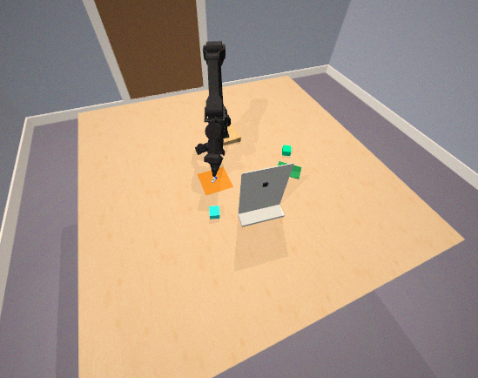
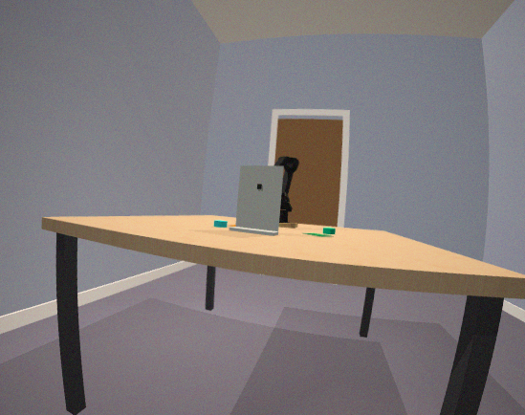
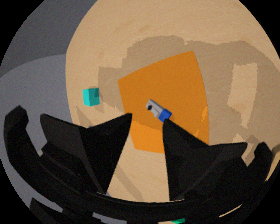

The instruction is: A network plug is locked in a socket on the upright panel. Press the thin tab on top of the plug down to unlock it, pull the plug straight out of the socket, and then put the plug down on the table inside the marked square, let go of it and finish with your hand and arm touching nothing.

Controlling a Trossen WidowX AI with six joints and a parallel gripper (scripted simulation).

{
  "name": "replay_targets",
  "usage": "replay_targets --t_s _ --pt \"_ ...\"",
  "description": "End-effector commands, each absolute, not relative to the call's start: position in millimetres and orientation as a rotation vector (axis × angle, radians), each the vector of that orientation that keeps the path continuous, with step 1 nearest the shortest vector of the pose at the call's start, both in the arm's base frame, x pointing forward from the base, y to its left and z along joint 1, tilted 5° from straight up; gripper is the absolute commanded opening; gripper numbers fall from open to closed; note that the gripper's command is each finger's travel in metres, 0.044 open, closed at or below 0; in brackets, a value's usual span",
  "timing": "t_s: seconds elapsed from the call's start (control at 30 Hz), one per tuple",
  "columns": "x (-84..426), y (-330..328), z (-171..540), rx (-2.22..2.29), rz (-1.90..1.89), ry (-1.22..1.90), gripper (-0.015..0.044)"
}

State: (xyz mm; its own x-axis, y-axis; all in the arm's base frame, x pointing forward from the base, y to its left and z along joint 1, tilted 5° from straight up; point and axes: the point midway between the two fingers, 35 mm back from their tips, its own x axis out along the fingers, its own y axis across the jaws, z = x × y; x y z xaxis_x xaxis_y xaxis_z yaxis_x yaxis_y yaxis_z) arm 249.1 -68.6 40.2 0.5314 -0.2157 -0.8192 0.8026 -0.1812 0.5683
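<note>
The plug (image 1: pixel 213 179) (image 3: pixel 156 108), grey with a blue end, lies on the orange marked square (image 1: pixel 219 187) (image 3: pixel 176 75), slanted in the wrist view. My gripper (image 3: pixel 147 120) is partly open, and nothing is held between the fingers. The fingertips are just above the plug, and its blue end is close to the right fingertip in the wrist view; whether they touch I cannot tell. The upright grey panel (image 1: pixel 257 196) (image 2: pixel 258 210) stands beside the square with a dark, empty-looking socket (image 1: pixel 265 185) (image 2: pixel 259 186). In the exterior view the panel hides the gripper and the plug.
A cyan cube (image 1: pixel 214 212) (image 2: pixel 220 224) (image 3: pixel 91 97) lies near the orange square. Beyond the panel are a green cube (image 1: pixel 286 150) (image 2: pixel 329 230) and a flat green patch (image 1: pixel 295 172) (image 2: pixel 320 234). A wooden slab (image 1: pixel 233 136) lies by the arm's base.
</note>
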Motion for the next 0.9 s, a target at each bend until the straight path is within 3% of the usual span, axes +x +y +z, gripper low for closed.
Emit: replay_targets --t_s 0.0,0.87 --pt "248.9 -68.3 47.1 1.488 -0.982 0.516 0.0156" --pt "245.0 -63.9 71.6 1.487 -0.982 0.519 0.0156"
